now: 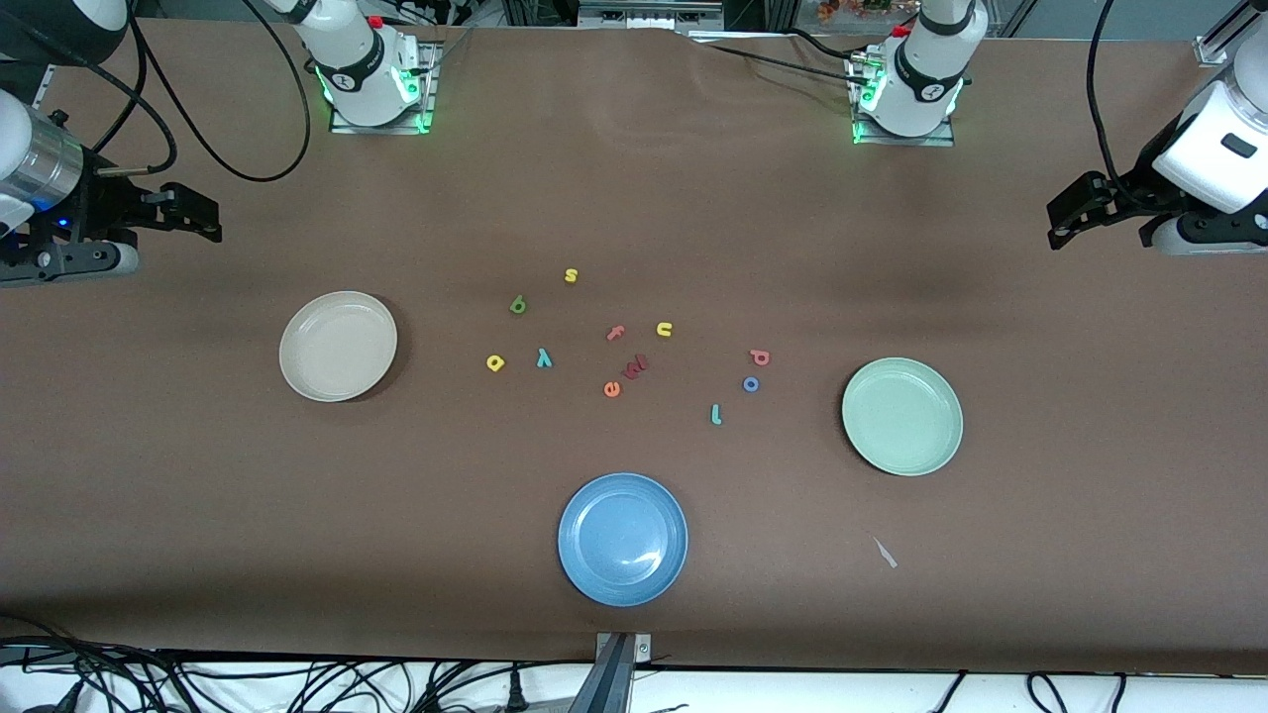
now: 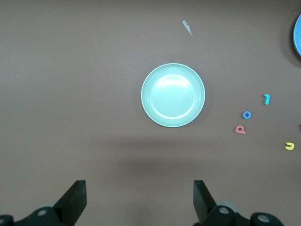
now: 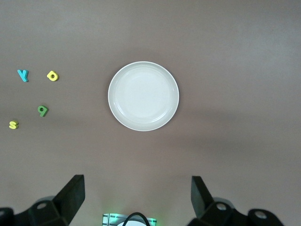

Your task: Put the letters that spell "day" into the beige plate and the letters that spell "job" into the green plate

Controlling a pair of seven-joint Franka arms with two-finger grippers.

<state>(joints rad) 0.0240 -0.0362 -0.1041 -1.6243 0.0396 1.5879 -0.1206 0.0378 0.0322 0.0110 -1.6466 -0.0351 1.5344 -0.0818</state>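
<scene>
A brown tabletop carries three plates. The right gripper hangs with jaws wide and empty above the beige plate. Midway lie the green "d", yellow "a" and teal "y", then what looks like a red "b", blue "o" and teal "j". The green plate sits under the left gripper, also gaping empty.

Two white Franka arms with black joint bands stand on metal base plates lit by green lights, each with a red button and black cables trailing off; the black two-finger left gripper and right gripper have wedge-shaped fingers
</scene>
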